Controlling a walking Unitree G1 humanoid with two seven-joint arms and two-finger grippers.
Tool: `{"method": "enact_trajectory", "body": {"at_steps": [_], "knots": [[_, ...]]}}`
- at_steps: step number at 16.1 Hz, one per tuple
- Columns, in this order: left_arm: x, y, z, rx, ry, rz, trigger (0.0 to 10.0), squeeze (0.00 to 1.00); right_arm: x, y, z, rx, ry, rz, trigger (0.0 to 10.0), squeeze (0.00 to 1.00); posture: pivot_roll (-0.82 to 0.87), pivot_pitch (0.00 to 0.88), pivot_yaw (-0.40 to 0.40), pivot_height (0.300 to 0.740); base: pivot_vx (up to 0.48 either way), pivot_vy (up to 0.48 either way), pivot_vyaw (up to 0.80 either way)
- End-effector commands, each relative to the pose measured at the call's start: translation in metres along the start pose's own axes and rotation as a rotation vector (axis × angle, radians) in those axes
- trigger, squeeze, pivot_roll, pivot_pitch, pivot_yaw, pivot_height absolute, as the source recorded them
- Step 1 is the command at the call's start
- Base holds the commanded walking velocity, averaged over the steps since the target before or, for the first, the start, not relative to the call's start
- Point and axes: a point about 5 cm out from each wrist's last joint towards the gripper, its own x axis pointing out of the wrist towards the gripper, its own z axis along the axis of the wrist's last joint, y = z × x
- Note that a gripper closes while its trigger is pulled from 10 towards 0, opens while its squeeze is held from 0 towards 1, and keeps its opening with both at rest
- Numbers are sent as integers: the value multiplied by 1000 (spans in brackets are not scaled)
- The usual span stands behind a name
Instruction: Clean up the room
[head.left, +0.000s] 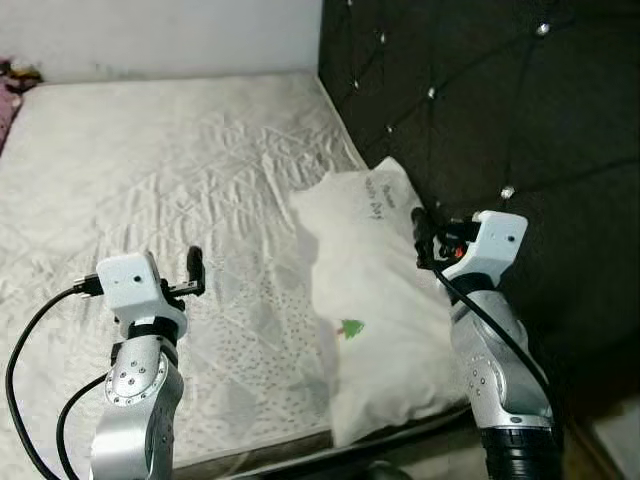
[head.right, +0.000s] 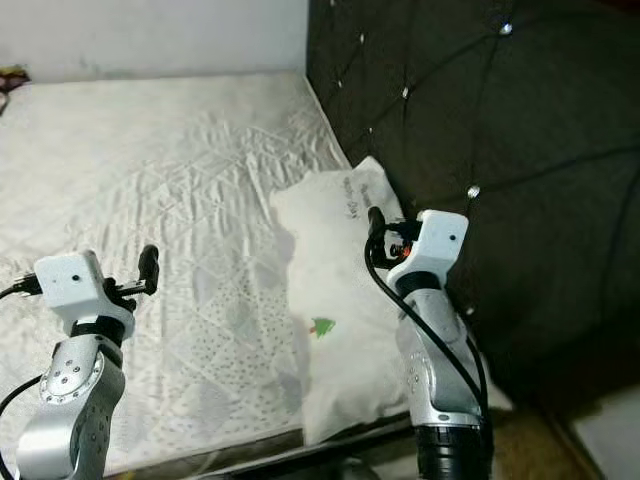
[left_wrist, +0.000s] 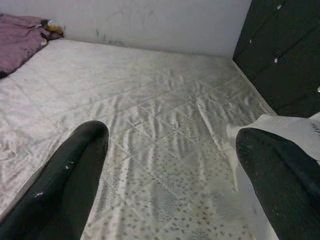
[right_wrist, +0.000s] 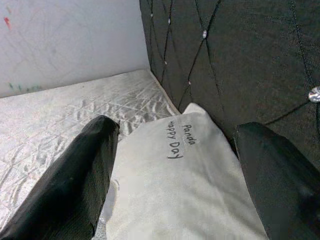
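Note:
A white pillow (head.left: 375, 300) with black lettering and a small green print lies on the bed along the dark headboard (head.left: 500, 110). My right gripper (head.left: 421, 238) hovers open over the pillow's right edge, its fingers (right_wrist: 75, 185) spread either side of the pillow (right_wrist: 175, 195) in the right wrist view. My left gripper (head.left: 196, 270) is held open above the bare mattress (head.left: 170, 170), left of the pillow, with nothing between its fingers (left_wrist: 65, 185).
The mattress (left_wrist: 150, 115) is covered in a wrinkled white quilted sheet and reaches a white wall at the far side. A purple cloth (left_wrist: 20, 45) lies bunched at the far left corner. The bed's near edge (head.left: 300, 450) runs just below my arms.

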Motion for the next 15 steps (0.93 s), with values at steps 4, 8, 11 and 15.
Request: {"method": "enact_trajectory", "body": {"at_steps": [4,8,11,15], "knots": [[-2,-5,-1,5,-5,-20,10000,0,0,-6,1,-9,-4,-18,10000,0,27,122,-2,740,0,203,0],[-2,-6,0,2,-11,-29,10000,0,1,-5,2,-13,-7,-16,10000,0,27,123,-3,740,0,0,0],[-2,-6,0,7,-11,-28,10000,0,2,-3,2,-36,-11,-4,10000,0,27,124,-2,740,0,0,0],[-2,-7,0,6,-12,-30,10000,0,2,3,3,-48,-15,33,10000,0,27,124,-2,740,0,0,573]]}}
